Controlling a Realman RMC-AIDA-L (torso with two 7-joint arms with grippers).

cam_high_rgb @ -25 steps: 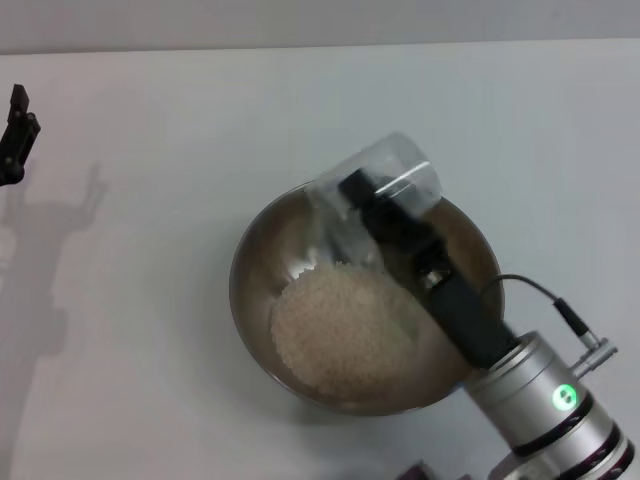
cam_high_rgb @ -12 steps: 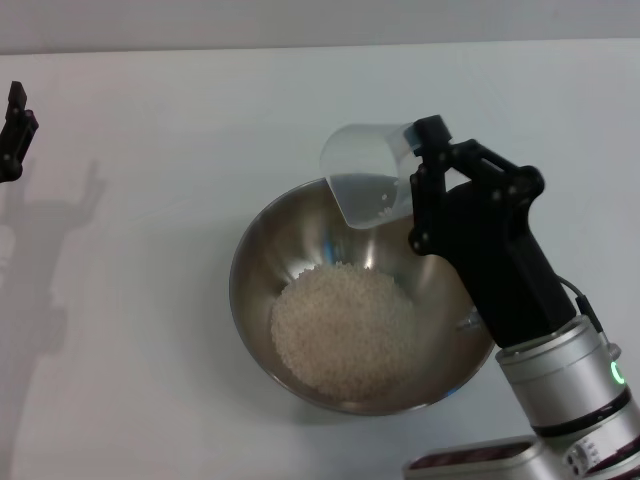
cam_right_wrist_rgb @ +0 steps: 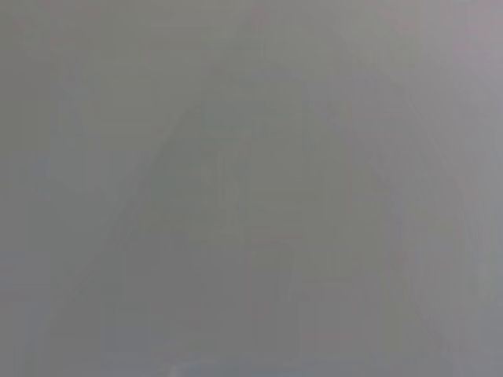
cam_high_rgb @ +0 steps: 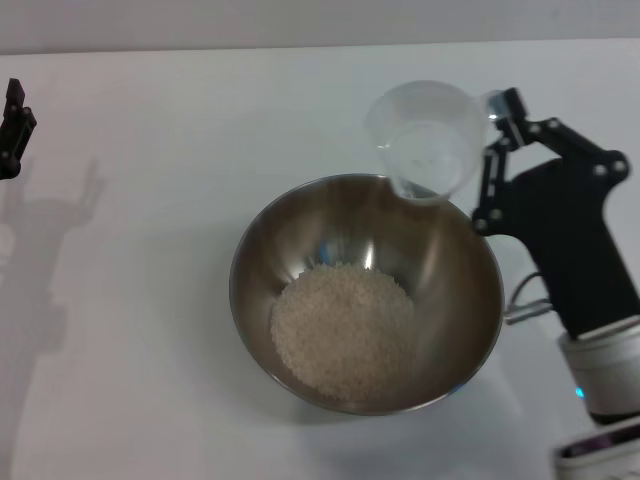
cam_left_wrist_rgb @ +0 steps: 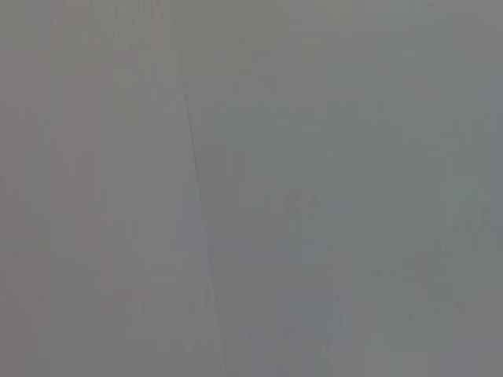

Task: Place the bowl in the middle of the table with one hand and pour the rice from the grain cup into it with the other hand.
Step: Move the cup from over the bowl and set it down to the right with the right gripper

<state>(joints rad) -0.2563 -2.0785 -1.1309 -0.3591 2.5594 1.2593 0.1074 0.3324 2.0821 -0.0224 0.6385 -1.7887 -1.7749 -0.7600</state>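
White tabletop (cam_high_rgb: 150, 100) carries the steel bowl (cam_high_rgb: 290, 240) at its middle with a pale heap of rice (cam_high_rgb: 342, 340) inside, while the right gripper (cam_high_rgb: 490, 150) clamps the upright clear grain cup (cam_high_rgb: 428, 140) above the far rim, and the left gripper (cam_high_rgb: 14, 128) sits parked at the left edge, its state unclear.

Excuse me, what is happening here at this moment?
The right gripper holds the grain cup over the far rim of the bowl, which stands in the middle of the table. The cup looks empty, and the rice lies as a heap in the bowl. The left gripper is parked at the left edge, away from the work.
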